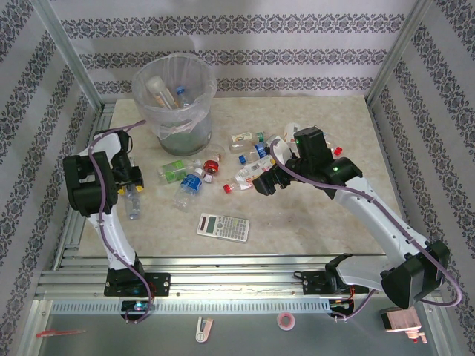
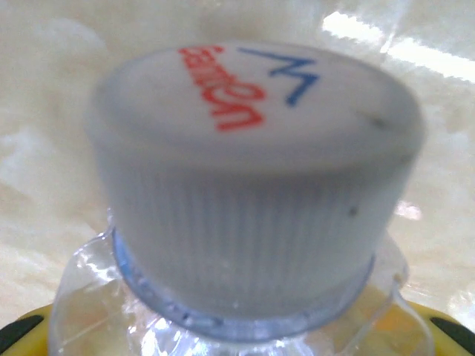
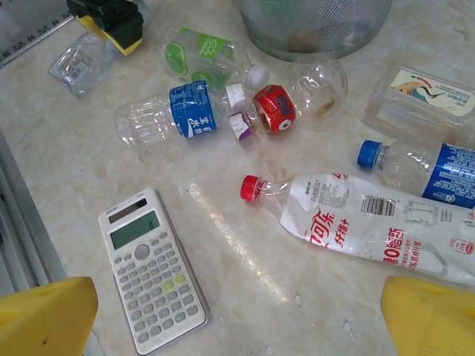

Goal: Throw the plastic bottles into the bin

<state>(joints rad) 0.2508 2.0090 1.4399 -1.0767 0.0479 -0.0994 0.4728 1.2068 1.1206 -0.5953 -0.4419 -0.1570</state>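
Plastic bottles [image 1: 189, 185]: small, clear, thin-walled, some crushed, lying scattered on beige marble-pattern bench [image 1: 312, 230]. Caps ribbed, in red, blue, white; labels glossy. Some more inside round grey translucent bin [image 1: 185, 133] with clear bag liner, at far left of bench.

Left tool [image 1: 133, 185] straddles neck of clear bottle with white ribbed cap [image 2: 252, 185], yellow pads [image 2: 41, 313] on both sides. Cannot tell if it grips.

Right tool [image 1: 261, 185] spread wide, holds nothing, hangs over red-capped bottle with white label [image 3: 356, 222].

Flat grey calculator [image 3: 152, 271] near front.
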